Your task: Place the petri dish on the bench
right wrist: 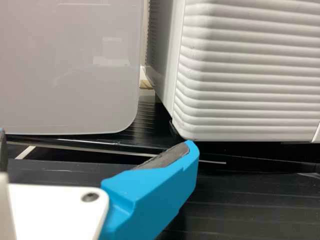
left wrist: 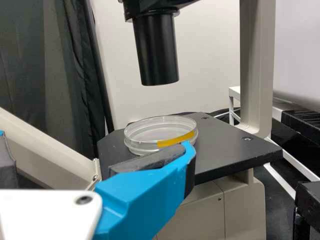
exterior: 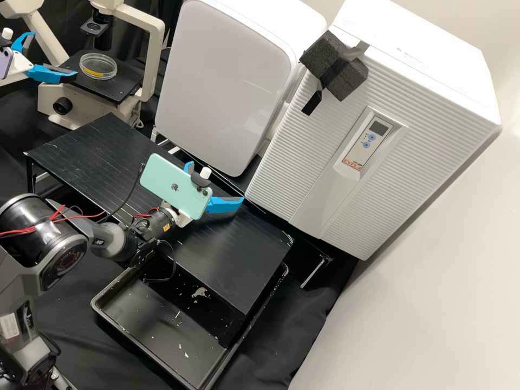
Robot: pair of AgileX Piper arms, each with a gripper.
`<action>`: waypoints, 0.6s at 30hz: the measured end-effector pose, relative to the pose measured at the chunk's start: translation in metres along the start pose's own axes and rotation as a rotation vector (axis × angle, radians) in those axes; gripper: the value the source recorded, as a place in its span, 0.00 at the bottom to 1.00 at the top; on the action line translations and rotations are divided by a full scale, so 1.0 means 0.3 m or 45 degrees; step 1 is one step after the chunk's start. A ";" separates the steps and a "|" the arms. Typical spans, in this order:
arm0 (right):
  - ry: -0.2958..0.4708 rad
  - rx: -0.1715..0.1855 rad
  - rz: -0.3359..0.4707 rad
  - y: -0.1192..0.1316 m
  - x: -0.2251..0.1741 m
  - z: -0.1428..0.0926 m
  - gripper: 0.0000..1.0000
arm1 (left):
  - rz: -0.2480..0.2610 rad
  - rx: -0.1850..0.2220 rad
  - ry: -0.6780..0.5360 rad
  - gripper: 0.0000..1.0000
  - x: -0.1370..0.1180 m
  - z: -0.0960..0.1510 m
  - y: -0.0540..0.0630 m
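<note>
The clear round petri dish [exterior: 98, 66], with a yellow strip on its side, lies flat on the black microscope stage [exterior: 122, 86]. My left gripper [exterior: 54, 54] is open just beside it in the high view. In the left wrist view the dish [left wrist: 145, 134] sits behind the tip of one finger of the left gripper [left wrist: 95, 145]; whether they touch I cannot tell. Over the black slatted bench [exterior: 97, 146] my right gripper [exterior: 215, 182] stands open and holds nothing. The right wrist view has the right gripper [right wrist: 97, 145] wide apart in front of the white cabinets.
The microscope's dark tube [left wrist: 157, 50] hangs above the stage. Two large white cabinets [exterior: 227, 81] [exterior: 325, 157] stand along the bench's back side. A black tray [exterior: 157, 325] with pale scraps lies partly under the bench's near edge. A mint-green phone [exterior: 173, 184] rides on the right arm.
</note>
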 end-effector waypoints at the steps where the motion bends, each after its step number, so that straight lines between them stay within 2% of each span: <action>1: 0.000 0.000 0.000 0.000 0.000 0.000 1.00 | 0.000 0.000 0.000 1.00 0.000 0.000 0.000; 12: 0.000 0.000 0.000 0.000 0.000 0.000 1.00 | -0.005 -0.008 -0.035 1.00 0.000 0.022 -0.003; 15: 0.000 0.000 0.000 0.000 0.000 0.000 1.00 | -0.005 -0.016 -0.097 1.00 0.008 0.046 0.004; 18: 0.000 0.000 0.000 0.000 0.000 0.000 1.00 | 0.023 -0.009 -0.127 1.00 0.023 0.057 0.025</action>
